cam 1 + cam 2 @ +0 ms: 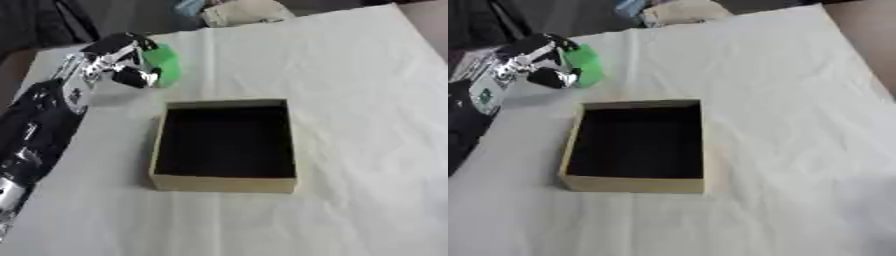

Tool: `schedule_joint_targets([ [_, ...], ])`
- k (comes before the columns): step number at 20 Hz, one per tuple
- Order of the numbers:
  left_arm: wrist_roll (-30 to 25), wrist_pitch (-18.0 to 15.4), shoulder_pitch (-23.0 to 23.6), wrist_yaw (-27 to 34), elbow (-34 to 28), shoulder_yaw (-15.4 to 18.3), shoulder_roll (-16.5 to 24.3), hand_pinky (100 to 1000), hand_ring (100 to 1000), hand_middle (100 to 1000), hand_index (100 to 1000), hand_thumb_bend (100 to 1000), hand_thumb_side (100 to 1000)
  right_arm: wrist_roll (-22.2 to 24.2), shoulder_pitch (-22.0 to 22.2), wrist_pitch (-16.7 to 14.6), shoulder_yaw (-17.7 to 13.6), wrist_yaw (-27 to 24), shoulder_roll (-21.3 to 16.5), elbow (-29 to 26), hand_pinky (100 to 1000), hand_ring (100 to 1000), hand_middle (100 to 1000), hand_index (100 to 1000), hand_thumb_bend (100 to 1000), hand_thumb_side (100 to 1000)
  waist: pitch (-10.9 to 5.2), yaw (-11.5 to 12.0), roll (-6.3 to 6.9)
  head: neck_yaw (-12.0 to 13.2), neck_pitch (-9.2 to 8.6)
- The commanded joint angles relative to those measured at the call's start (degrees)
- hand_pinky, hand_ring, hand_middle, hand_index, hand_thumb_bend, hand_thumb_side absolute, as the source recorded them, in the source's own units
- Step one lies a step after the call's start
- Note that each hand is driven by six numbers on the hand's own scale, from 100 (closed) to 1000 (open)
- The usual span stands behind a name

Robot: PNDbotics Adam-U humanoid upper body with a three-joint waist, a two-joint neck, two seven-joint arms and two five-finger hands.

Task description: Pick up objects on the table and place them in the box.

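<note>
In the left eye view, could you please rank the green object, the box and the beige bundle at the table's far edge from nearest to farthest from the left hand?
1. Green object: held in the curled fingers of the left hand, at far left.
2. Box: open and dark inside, just right of and nearer the camera than the hand.
3. Beige bundle: at the far edge, up and right.

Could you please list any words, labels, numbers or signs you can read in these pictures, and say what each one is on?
No text can be read anywhere in these views.
Left arm: a small pale label with a green mark, too blurred to read.
Green object in the left hand: no marking visible.
Box: plain tan walls, dark inside, no print visible.
White tablecloth: no print visible.
</note>
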Motion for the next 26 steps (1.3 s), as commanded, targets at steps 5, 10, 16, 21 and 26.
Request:
schedule_joint_targets([
  [5,-3.7,-0.7,1.4,9.8,-15.9,-2.9,7.1,711,599,589,844,100,405,-0.1,-0.1,0.0,-0.5,-0.3,-1.5,-0.6,808,842,786,893,100,654,-1.05,0.4,-0.33,-0.2,0.09],
  [10,-6.2,-0.5,3.6,15.3,-26.0,-5.5,9.2,711,599,587,843,100,416,-0.2,-0.1,-0.1,-0.6,-0.3,-1.5,-0.6,808,843,786,893,100,654,-1.01,0.6,-0.39,-0.2,0.18],
  [16,-11.1,-1.5,6.1,19.9,-38.1,-10.2,11.2,713,604,589,842,100,432,0.0,-0.3,-0.1,-0.5,-0.4,-1.6,-0.6,808,843,786,893,100,653,-0.84,0.6,-0.43,-0.3,0.12],
  [21,-15.1,-1.2,7.8,21.6,-45.8,-14.3,12.4,712,607,590,841,100,443,0.0,-0.3,-0.1,-0.5,-0.4,-1.6,-0.7,808,843,786,893,100,653,-0.80,0.5,-0.39,-0.4,-0.06],
  [26,-16.7,-0.3,9.4,18.1,-45.4,-17.0,11.2,708,609,593,843,100,448,0.0,-0.4,-0.1,-0.5,-0.5,-1.5,-0.7,808,844,787,893,100,653,-0.81,0.7,-0.48,-0.7,-0.37],
])
